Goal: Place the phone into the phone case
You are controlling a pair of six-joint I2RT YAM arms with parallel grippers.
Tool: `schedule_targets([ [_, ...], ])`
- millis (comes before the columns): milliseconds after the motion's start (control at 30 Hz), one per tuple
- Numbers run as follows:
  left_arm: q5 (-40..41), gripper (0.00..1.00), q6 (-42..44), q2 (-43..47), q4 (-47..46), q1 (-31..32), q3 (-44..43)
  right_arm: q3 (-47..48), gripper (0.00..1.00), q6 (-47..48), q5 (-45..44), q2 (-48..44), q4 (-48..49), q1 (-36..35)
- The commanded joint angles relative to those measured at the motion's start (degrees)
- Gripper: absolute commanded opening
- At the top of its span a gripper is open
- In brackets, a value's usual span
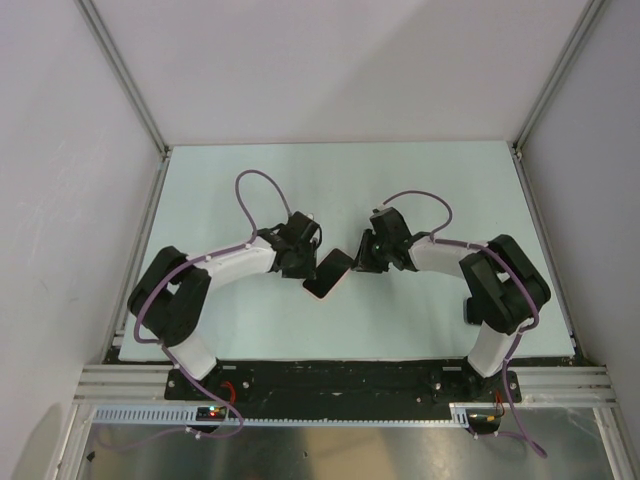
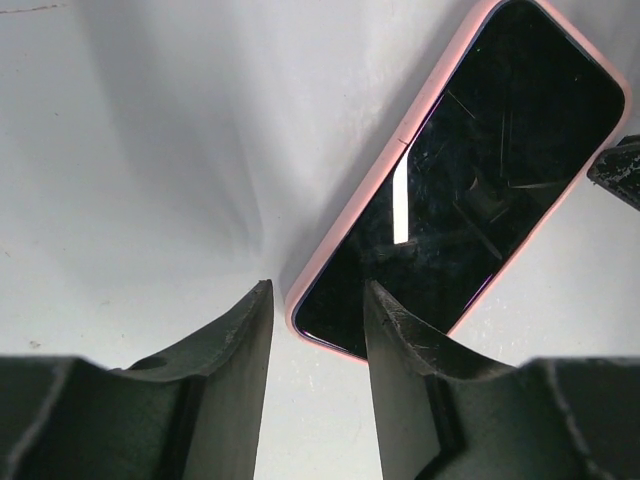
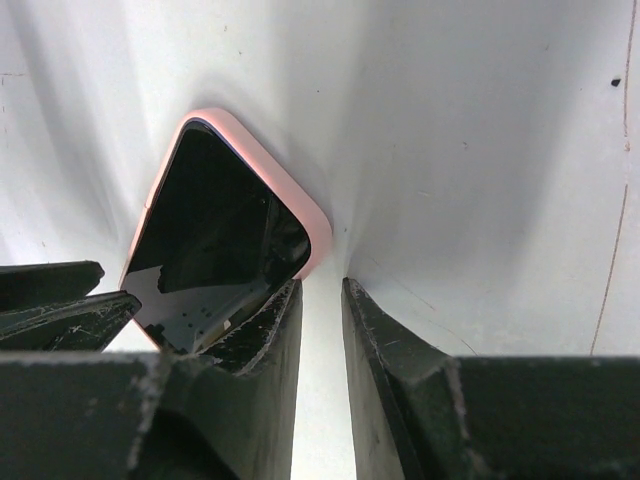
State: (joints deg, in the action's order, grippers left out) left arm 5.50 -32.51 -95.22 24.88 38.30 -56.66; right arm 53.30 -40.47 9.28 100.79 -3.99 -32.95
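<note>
Arms: left arm point(image 1: 235, 265) and right arm point(image 1: 440, 258) bend inward and meet at the centre of the surface point(image 1: 250, 180).
Left jaws: apart, one finger point(image 2: 400, 350) over a phone corner.
Right jaws: narrowly apart, gripping nothing.
Phone point(image 1: 330, 272): screen up inside the phone case point(image 3: 305, 205), long axis 7 to 1 o'clock.

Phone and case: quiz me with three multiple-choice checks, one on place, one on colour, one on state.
1. Where is the phone?
A. At the far edge.
B. Between the left gripper and the right gripper.
C. Beside the right arm's base.

2. What colour is the phone case?
A. Blue.
B. Green.
C. Pale pink.

3. How do phone and case stand to each other?
A. Phone inside the case, screen up.
B. Lying apart.
C. Case covering the screen.

Answers:
1 B: the top view shows it on the table with a gripper at either end.
2 C: a pink rim frames the black screen.
3 A: both wrist views show the rim around the glass.
</note>
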Motion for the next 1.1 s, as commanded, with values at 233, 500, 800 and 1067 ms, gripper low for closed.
schedule_targets([
  [233,-0.5,0.37,0.9,-2.0,0.4,-0.1,0.2,2.2,0.28,1.5,-3.0,0.3,2.1,0.4],
  [500,1.4,0.3,-1.5,-4.1,0.4,1.2,2.9,2.5,0.28,2.3,-3.4,-0.2,1.3,0.1],
  [800,3.8,0.21,-7.1,-8.6,0.3,7.4,5.5,4.4,0.3,3.3,-4.5,0.7,0.2,-1.1],
  [1067,3.3,0.16,-11.2,-6.8,0.2,10.5,5.9,5.4,0.47,3.1,-5.2,1.6,-0.8,-1.8],
])
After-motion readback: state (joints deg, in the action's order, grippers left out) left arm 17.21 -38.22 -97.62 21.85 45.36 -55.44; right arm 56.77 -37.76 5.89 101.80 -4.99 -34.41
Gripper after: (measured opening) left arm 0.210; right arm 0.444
